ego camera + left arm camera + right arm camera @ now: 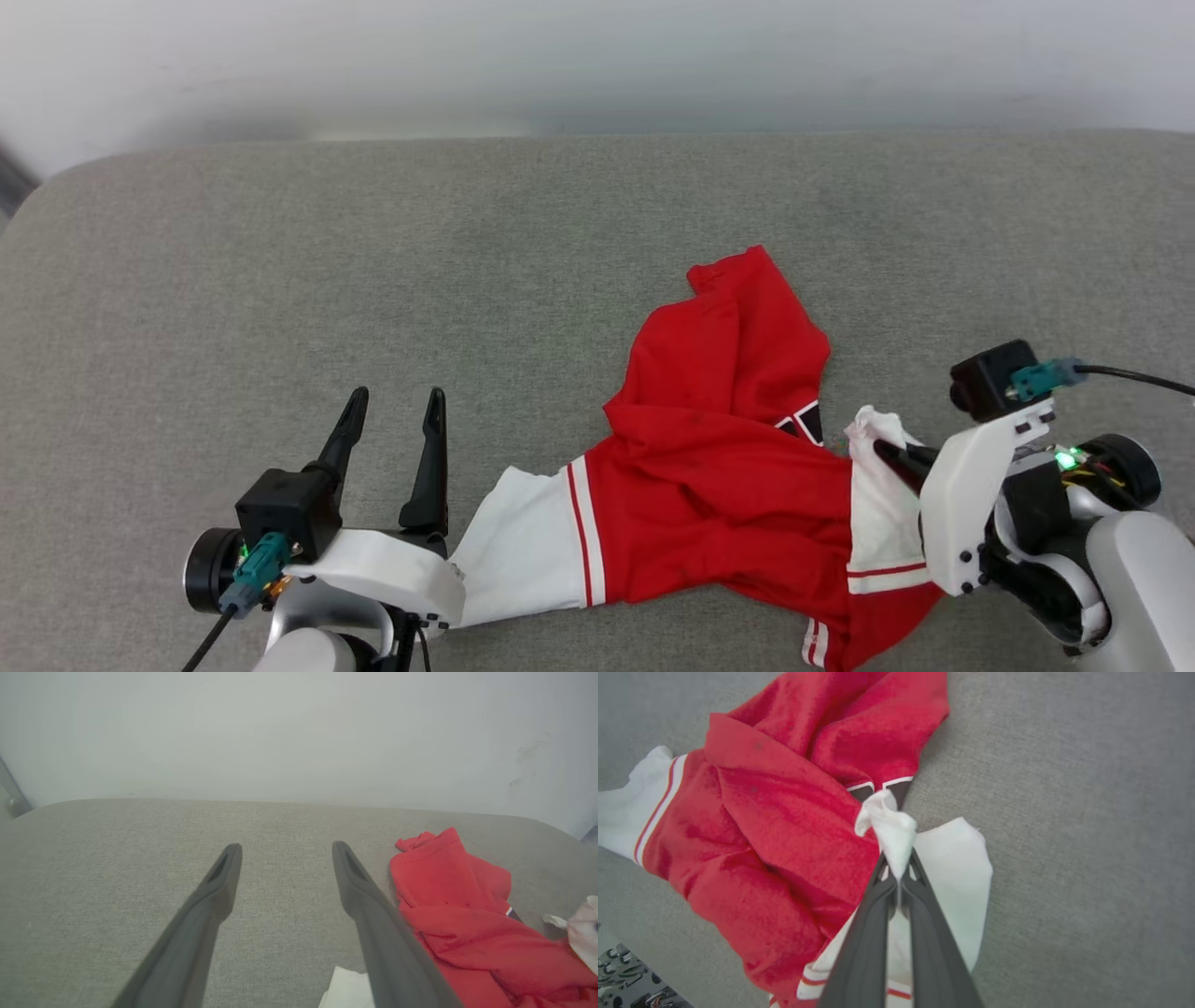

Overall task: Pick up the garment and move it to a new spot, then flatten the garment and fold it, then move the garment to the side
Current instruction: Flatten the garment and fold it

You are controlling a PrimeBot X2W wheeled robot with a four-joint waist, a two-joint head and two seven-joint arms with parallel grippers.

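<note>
Two dark fingers of the right gripper [899, 875] pinch a bunched white sleeve. In the head view, the garment [719, 485] lies crumpled from there toward nine o'clock on the grey cushion [373, 233]. Its other sleeve ends seemingly just beside the spread, empty left gripper [394, 403].

The left gripper [398, 397] and right gripper [887, 451] carry long, dark, tapering fingers [431, 457] on white brackets [383, 569] dotted with small black screws [966, 583]. Black box cameras [285, 509] bear teal connectors [261, 565] with black cables [1134, 376].

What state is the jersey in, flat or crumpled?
Crumpled: the garment lies in bunched folds, one white sleeve pinched in the right gripper.
</note>
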